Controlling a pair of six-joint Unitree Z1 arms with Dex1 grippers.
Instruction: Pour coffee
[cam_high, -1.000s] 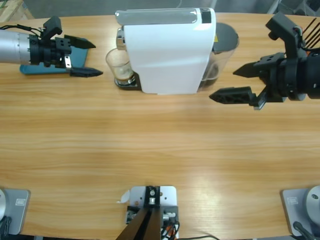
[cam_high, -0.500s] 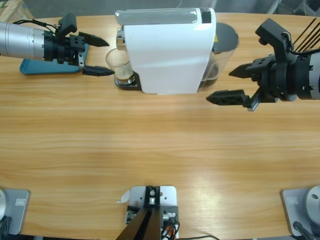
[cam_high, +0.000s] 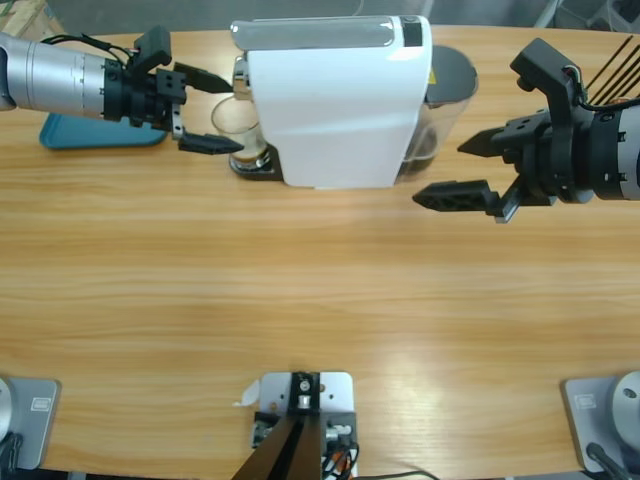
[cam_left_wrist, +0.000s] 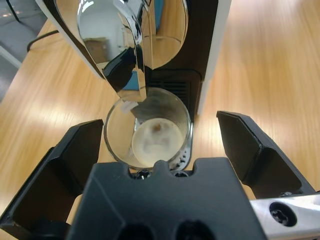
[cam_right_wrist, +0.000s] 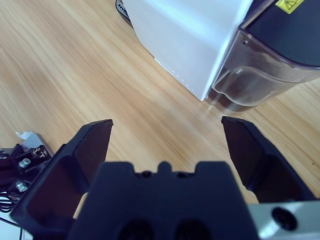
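Observation:
A clear glass (cam_high: 236, 128) stands on the black drip stand under the spout of the white coffee machine (cam_high: 335, 110). The coffee (cam_left_wrist: 156, 142) lies as a shallow layer with pale tan foam in the bottom of the glass (cam_left_wrist: 115, 140), under the chrome spout (cam_left_wrist: 122, 45). My left gripper (cam_high: 214, 111) is open, its jaw tips on either side of the glass's left edge, not touching it. In the left wrist view the left gripper (cam_left_wrist: 160, 125) frames the glass between its jaws. My right gripper (cam_high: 445, 172) hovers open and holds nothing, to the right of the machine.
A blue tray (cam_high: 90, 133) lies at the back left, under the left arm. The dark water tank (cam_high: 452, 85) sits on the machine's right side, close to the right gripper (cam_right_wrist: 166, 126). Bare wooden table (cam_high: 320, 300) spreads in front.
My left gripper has moved right from over the blue tray up to the glass, staying open. The right gripper shifted slightly left, then held still.

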